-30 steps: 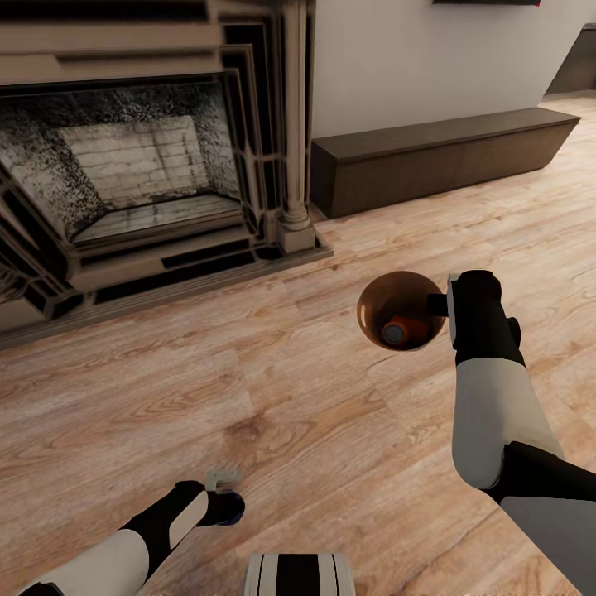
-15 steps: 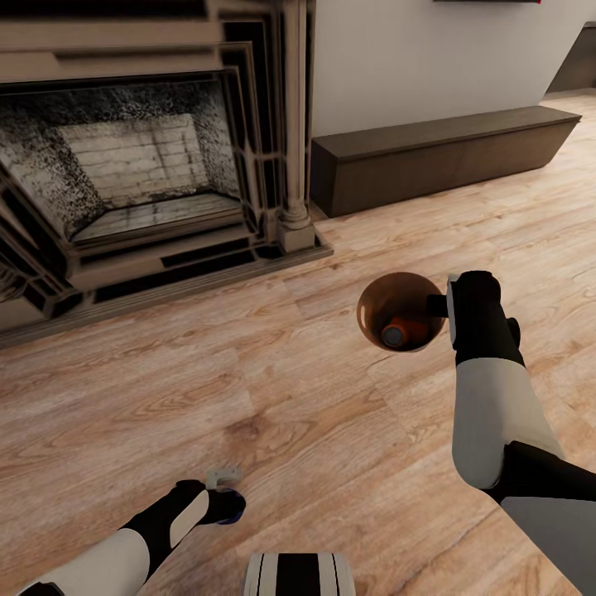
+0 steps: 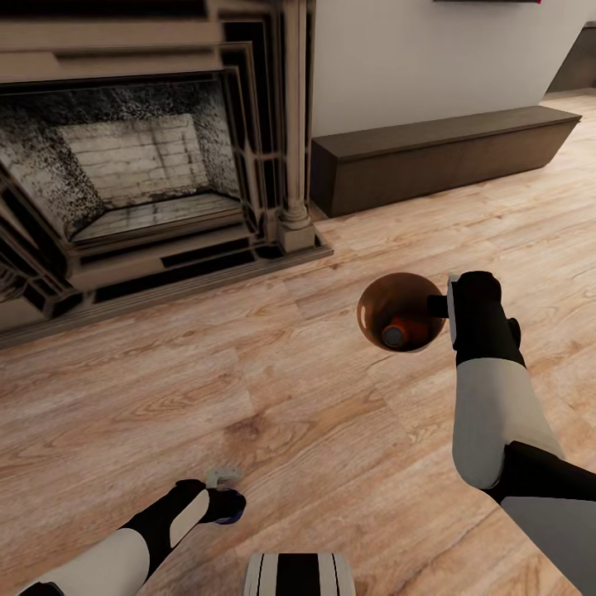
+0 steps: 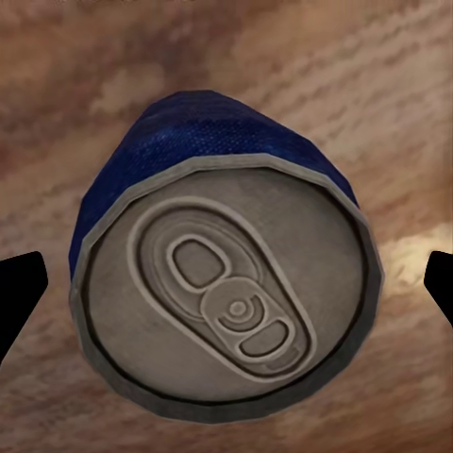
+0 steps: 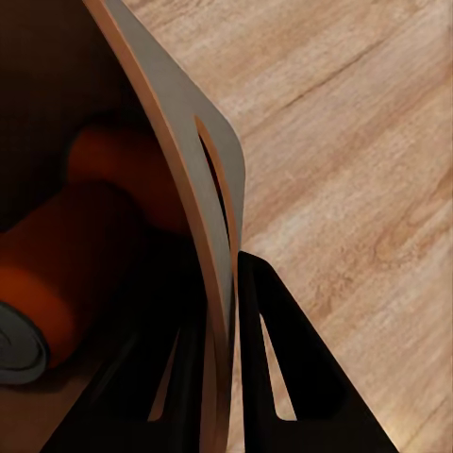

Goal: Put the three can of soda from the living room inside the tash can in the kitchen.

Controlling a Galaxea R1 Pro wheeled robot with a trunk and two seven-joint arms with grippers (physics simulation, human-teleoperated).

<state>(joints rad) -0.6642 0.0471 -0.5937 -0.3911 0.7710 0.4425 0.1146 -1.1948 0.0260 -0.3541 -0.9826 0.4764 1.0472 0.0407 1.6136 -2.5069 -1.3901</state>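
Our right gripper (image 3: 439, 305) is pinched on the rim of the trash can (image 3: 374, 308), one finger inside the wall and one outside, right by the handle slot, as the right wrist view shows (image 5: 226, 311). We hold the bin out over the wood floor (image 3: 290, 389) in front of us. Inside it lies an orange can (image 3: 403, 329) on its side, grey top toward us; in the right wrist view a second orange shape (image 5: 113, 156) sits behind the first (image 5: 57, 274), so we judge that two cans are already in the bin, though we cannot be sure.

Our left gripper (image 3: 225, 490) hangs low, close to our base, and has the dark blue can (image 4: 226, 293) between its fingers. The finger tips stand at either side of the can's grey top in the left wrist view, with a gap between each of them and the can; the can stands on the floor and is not gripped.

So the blue can is not yet in the bin and is well apart from it. What is left, as we read it: bring the blue can over the bin's mouth, drop it in, then carry the bin away from the fireplace (image 3: 141, 165) to the kitchen.
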